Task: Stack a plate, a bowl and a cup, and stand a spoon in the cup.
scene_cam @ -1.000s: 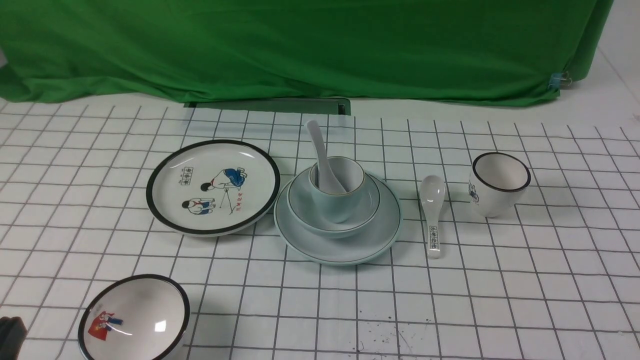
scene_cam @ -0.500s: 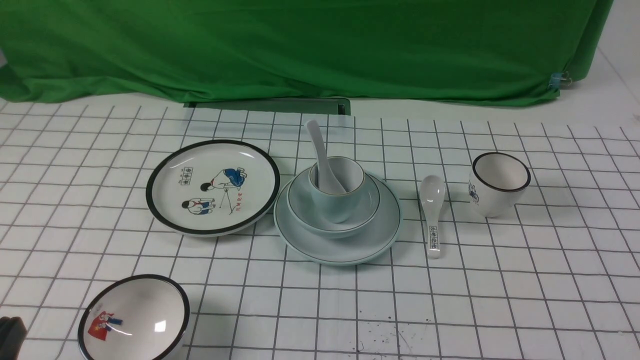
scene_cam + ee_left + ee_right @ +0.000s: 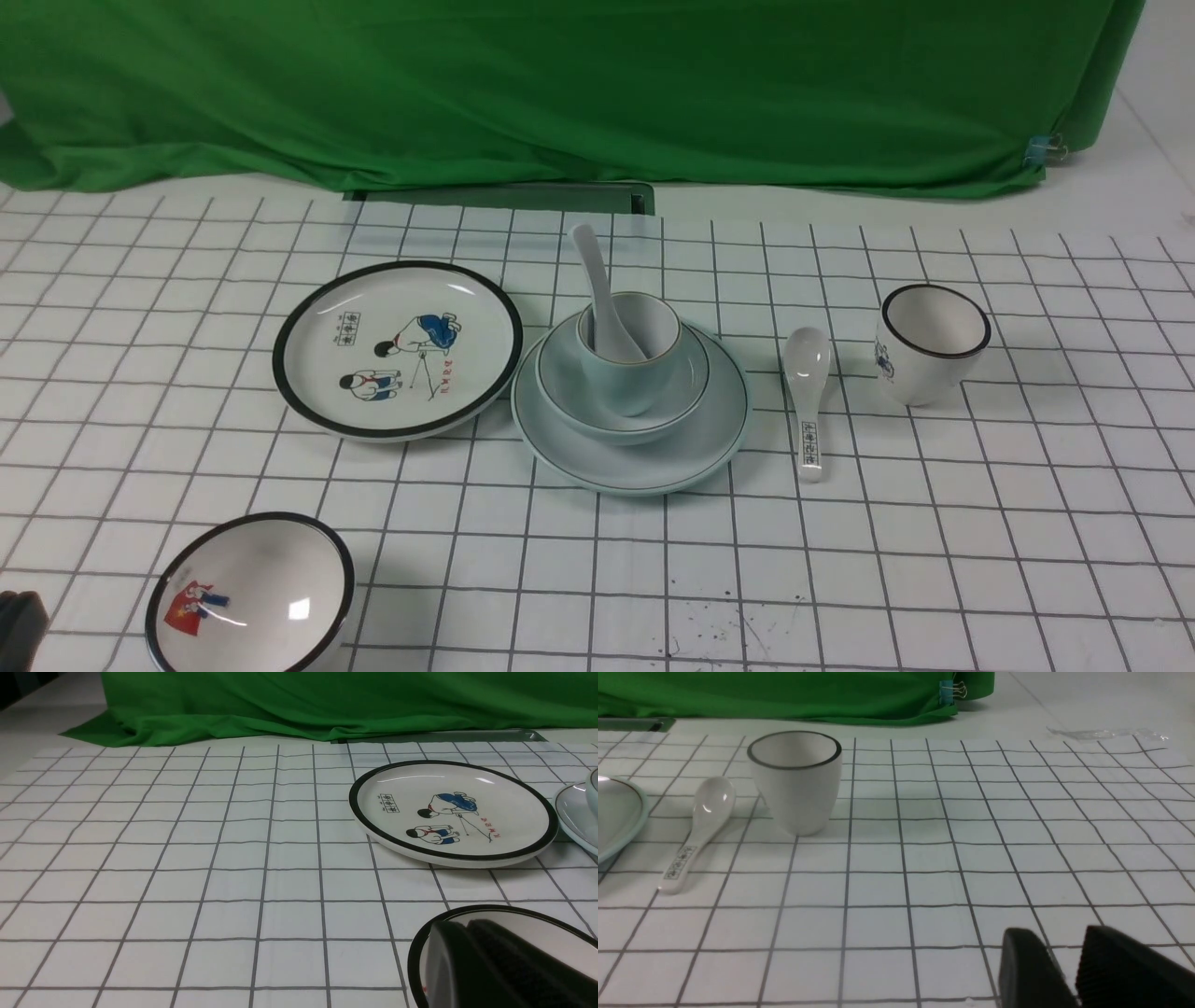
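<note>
The pale plate (image 3: 691,448) lies at the table's middle. The plain bowl (image 3: 686,387) sits on it, and the small cup (image 3: 625,383) stands in the bowl. The plain white spoon (image 3: 597,280) stands in the cup, its handle leaning up and to the back left. The plate's edge also shows in the left wrist view (image 3: 572,807) and the right wrist view (image 3: 616,812). My left gripper (image 3: 460,924) is shut and empty, well above the table, left of the black-rimmed bowl at the front left. My right gripper (image 3: 1057,935) is empty with a narrow gap between its jaws, over bare cloth at the right.
A black-rimmed cartoon plate (image 3: 397,345) lies left of the stack. A black-rimmed bowl (image 3: 252,597) sits at the front left. A printed-handle spoon (image 3: 808,392) and a black-rimmed cup (image 3: 934,341) are to the right. Green cloth (image 3: 560,93) hangs at the back.
</note>
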Robot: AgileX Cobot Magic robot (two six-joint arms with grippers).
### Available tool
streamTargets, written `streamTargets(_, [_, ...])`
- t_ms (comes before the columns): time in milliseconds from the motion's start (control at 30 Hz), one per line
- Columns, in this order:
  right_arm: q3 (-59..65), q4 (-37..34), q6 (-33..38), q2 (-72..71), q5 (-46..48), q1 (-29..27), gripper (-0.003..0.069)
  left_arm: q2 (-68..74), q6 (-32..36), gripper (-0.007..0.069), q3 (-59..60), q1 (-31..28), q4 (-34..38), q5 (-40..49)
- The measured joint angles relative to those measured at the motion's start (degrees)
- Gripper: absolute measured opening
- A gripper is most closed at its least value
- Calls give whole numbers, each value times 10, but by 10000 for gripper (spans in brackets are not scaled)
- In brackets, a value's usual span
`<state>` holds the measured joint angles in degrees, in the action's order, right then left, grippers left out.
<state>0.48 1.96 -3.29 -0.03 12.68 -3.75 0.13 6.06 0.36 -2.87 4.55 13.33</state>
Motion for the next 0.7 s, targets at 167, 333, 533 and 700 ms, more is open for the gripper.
streamTargets(167, [0, 0, 0, 0, 0, 0, 236, 0, 0, -29, 0, 0, 0, 0])
streamTargets(333, [0, 0, 1, 0, 0, 0, 239, 0, 0, -29, 0, 0, 0, 0])
streamTargets(533, [0, 0, 1, 0, 0, 0, 239, 0, 1, -29, 0, 0, 0, 0])
streamTargets(700, [0, 0, 1, 0, 0, 0, 240, 0, 1, -29, 0, 0, 0, -2])
